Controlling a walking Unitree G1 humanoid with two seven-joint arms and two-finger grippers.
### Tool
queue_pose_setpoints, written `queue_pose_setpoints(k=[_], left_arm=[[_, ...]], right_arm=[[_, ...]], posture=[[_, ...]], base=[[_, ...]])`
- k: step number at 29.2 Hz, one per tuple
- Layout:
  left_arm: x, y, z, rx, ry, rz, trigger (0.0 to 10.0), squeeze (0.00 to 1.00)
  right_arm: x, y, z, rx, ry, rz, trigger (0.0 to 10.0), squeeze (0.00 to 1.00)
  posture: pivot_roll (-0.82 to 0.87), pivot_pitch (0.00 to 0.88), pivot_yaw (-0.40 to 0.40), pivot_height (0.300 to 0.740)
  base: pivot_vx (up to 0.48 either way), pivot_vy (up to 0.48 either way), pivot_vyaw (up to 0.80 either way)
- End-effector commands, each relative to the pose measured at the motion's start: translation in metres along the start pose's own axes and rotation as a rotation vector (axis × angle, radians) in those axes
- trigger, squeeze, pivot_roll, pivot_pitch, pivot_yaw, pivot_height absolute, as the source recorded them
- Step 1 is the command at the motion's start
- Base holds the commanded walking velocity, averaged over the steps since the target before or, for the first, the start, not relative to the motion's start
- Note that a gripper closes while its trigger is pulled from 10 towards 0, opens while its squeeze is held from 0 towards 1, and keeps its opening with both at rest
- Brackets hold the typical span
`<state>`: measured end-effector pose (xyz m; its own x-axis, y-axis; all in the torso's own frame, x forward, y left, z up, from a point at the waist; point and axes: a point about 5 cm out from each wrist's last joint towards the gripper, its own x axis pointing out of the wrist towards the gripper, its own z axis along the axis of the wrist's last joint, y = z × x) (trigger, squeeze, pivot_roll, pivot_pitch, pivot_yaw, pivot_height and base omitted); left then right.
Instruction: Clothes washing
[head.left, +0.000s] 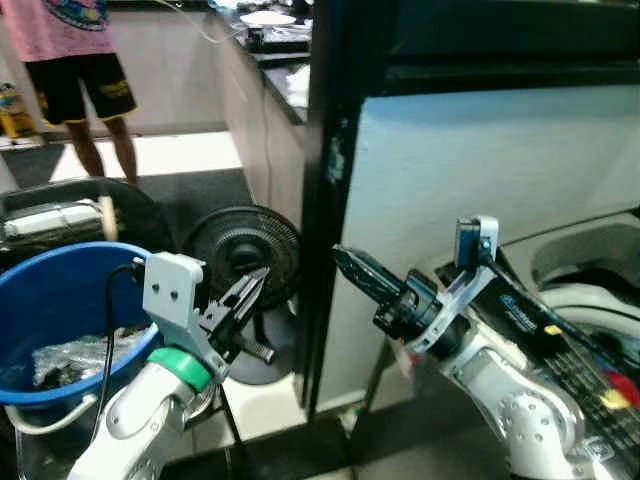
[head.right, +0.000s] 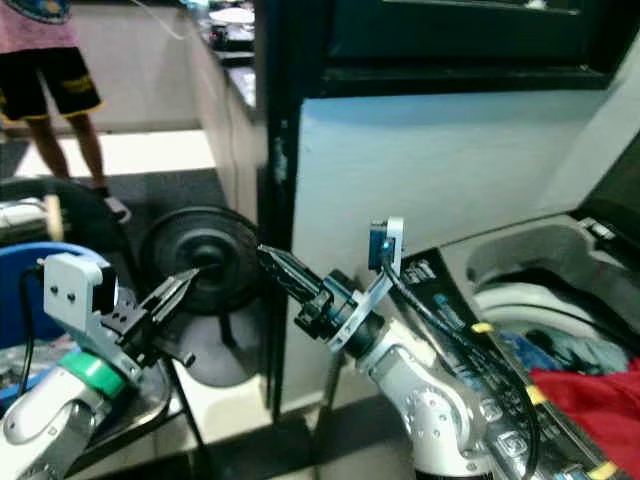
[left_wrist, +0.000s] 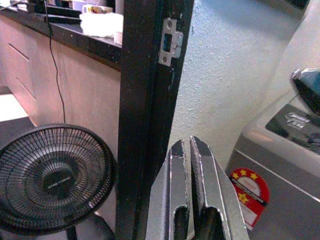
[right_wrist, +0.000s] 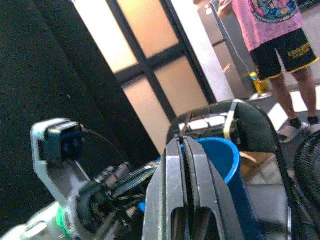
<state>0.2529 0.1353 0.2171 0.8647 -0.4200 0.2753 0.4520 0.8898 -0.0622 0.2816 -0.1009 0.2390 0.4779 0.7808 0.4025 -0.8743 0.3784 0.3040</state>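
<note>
Left gripper (head.left: 250, 290) fingers pressed together, holding nothing – it hangs in the air to the right of the blue bucket (head.left: 60, 300), pointing toward the black door frame (head.left: 330, 200). Right gripper (head.left: 355, 272) fingers also pinched closed and empty, aimed left toward the other arm, in front of the pale wall.

Bucket sits low at the robot's left, with something pale and crumpled inside – too blurred to say if it is laundry. Washer (head.right: 540, 290) is at the robot's right, lid up; a red cloth (head.right: 590, 395) lies at the near edge of the drum opening, other clothes beneath it.

Floor fan (head.left: 245, 250) stands between bucket and door frame. A person (head.left: 75, 70) stands well back on the floor, near the bench (head.left: 275, 70).

Step, as judged: between loads, both arms empty. Next move likely calls for opening one set of fingers and reaching down into either bucket or drum – avoid the fan and frame.
</note>
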Motion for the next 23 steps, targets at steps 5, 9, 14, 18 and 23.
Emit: queue_pose_setpoints(k=[5,9,14,18,23], left_arm=[[-0.001,0.003,0.001,0.001,-0.003,0.014,10.0,0.0],[-0.001,0.007,0.002,0.016,-0.009,0.05,10.0,0.0],[-0.002,0.011,0.002,0.013,-0.017,0.099,10.0,0.0],[-0.003,0.015,0.003,0.02,-0.031,0.127,10.0,0.0],[-0.003,0.023,0.006,0.039,-0.051,0.188,10.0,0.0]], right_arm=[[0.007,0.008,0.001,-0.055,0.018,0.043,10.0,0.0],[0.011,0.005,-0.001,-0.022,0.015,0.007,10.0,0.0],[0.013,0.004,-0.002,-0.062,0.034,0.017,10.0,0.0],[0.014,0.005,-0.003,-0.071,0.041,0.021,10.0,0.0],[0.019,0.005,-0.009,-0.092,0.061,0.007,10.0,0.0]], posture=[[0.02,0.0,-0.013,0.74],[0.02,0.0,-0.023,0.74],[0.02,0.0,-0.035,0.74],[0.02,0.0,-0.039,0.74],[0.02,0.0,-0.052,0.74]], base=[[0.0,0.48,0.8],[0.0,0.24,0.4],[0.0,0.0,0.0],[0.0,0.0,0.0],[0.0,0.0,0.0]])
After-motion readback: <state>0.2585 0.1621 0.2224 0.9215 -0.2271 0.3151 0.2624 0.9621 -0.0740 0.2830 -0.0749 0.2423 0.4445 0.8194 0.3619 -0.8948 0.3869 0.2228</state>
